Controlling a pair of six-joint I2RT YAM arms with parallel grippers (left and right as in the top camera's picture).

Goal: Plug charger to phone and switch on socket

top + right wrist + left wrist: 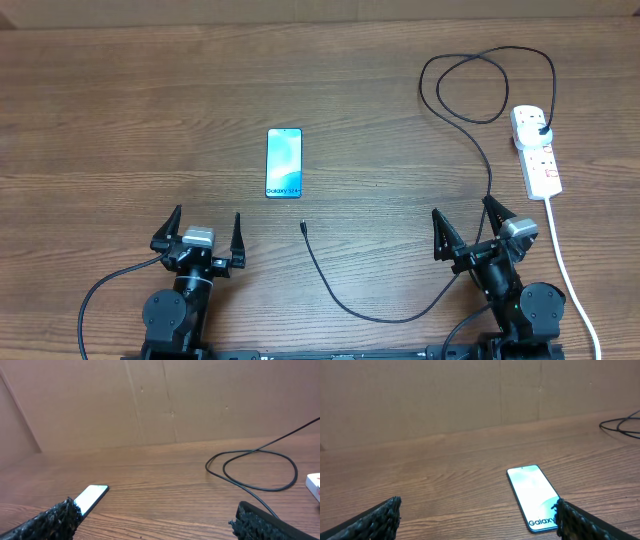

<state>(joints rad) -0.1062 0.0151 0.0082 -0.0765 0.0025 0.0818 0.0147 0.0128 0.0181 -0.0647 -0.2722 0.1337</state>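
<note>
**Q:** Where is the charger lying right now?

**Me:** Its connector tip point(302, 227) is resting on the table point(120, 120) at about 5 o'clock from the phone point(284, 163), near the phone's closer end but not touching it. The charger point(322, 270) is sweeping past my right arm, looping at the far side, and its white plug point(541, 128) is sitting in the far end of the socket point(540, 168).

**Q:** And the phone?

**Me:** It is lying flat, screen up and glowing blue-teal, with the "Galaxy" lettering toward me. The socket is lying well apart from it, at 3 o'clock, with its white cord point(560, 250) trailing back beside my right arm.

**Q:** What are your fingers doing?

**Me:** Both are spread wide and holding nothing. My left gripper point(207, 213) is hovering at 7 o'clock from the phone and my right gripper point(462, 206) at 4 o'clock.

**Q:** So which step are you working on?

**Me:** I am judging it as the very start, with nothing plugged into the phone yet. Next I am expecting to reach for the tip, pinch just behind the connector and line it up with the phone's near edge. The thin cable is looking slippery and springy. The red switches come afterwards.
</note>
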